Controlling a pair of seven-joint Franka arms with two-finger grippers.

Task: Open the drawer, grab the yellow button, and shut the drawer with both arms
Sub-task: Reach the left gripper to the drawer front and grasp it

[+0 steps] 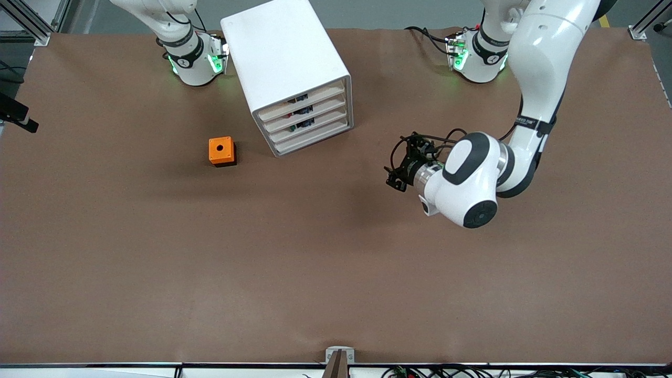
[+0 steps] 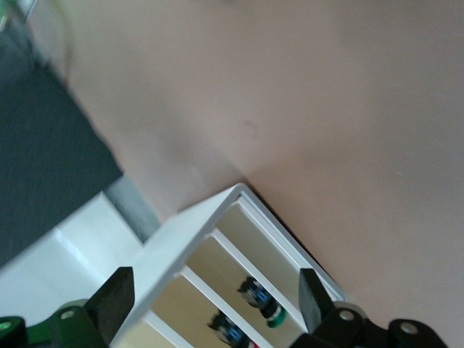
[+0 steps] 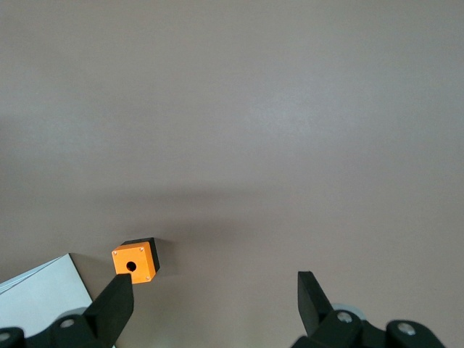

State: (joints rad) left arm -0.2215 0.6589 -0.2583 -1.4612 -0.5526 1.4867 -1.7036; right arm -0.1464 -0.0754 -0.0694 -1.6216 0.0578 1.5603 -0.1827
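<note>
The white cabinet [image 1: 286, 58] stands near the arms' bases, with its four drawers facing the front camera. The uppermost drawer [image 1: 303, 100] is pushed in, and a dark part shows faintly through its front. The button is hidden. My left gripper [image 1: 395, 177] is open and empty. It hangs over bare table in front of the cabinet, toward the left arm's end, and points at the drawers. In the left wrist view the open left gripper [image 2: 214, 301] frames the lower drawers [image 2: 239, 283]. My right gripper [image 3: 214, 304] is open and empty, high over the table.
An orange cube box with a round hole [image 1: 221, 150] sits on the table beside the cabinet, toward the right arm's end, and also shows in the right wrist view [image 3: 135, 262]. Small parts with blue bodies, one with a green cap [image 2: 272, 315], lie in the lower drawers.
</note>
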